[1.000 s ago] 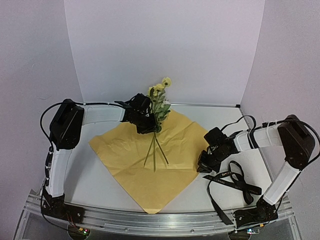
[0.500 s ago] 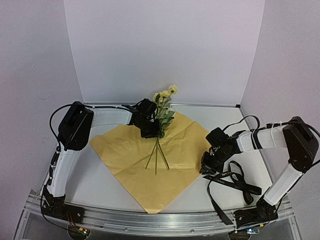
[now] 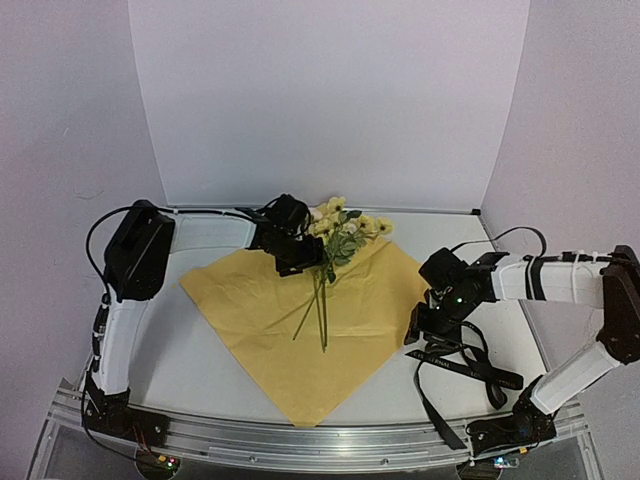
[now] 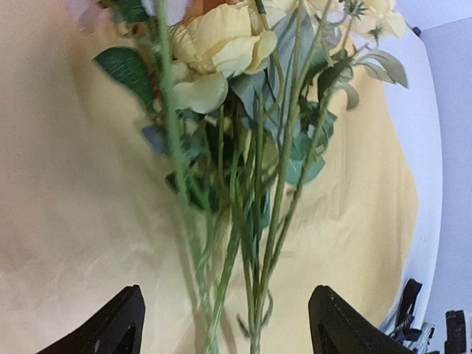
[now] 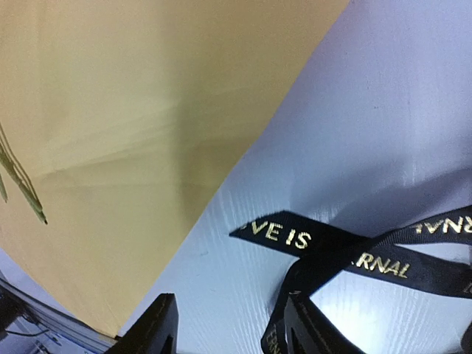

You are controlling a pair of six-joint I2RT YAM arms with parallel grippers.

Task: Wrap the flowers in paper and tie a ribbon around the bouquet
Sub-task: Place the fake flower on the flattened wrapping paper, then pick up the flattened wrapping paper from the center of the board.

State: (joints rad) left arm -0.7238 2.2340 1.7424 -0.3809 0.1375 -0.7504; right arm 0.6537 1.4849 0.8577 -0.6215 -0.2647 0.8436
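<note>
Here, the paper (image 3: 260, 300) serves as the fixed mark: it lies flat on the table (image 3: 190, 350) as a diamond, one corner far, one near, one to each side.

Over the paper's far corner hangs the left gripper (image 4: 228, 326). Its jaws stand wide apart and hold nothing. The stems run up between the two fingers (image 4: 118, 328) without touching either.

The flowers (image 3: 340, 228) lie on the paper, free of any grip. Their blossoms spill just past its far corner. The thin green stems (image 3: 320, 310) point back toward the middle of the sheet and stop well short of its near corner. So the bunch's long axis runs roughly far to near along the paper's midline, tilted a little, and the sheet's two side corners lie free on either flank.

Just off the paper's right edge, near its right corner, hovers the right gripper (image 5: 225, 328). Its jaws are partly open and clamp nothing. The ribbon (image 5: 284, 234) lies limp on the table to the right of the paper, its lettered end just beyond the fingertips.

In my judgement the fold turns on that axis: a side corner has to cross the stems. The right arm is much the nearer to the right corner, and the left arm to the blossoms.
</note>
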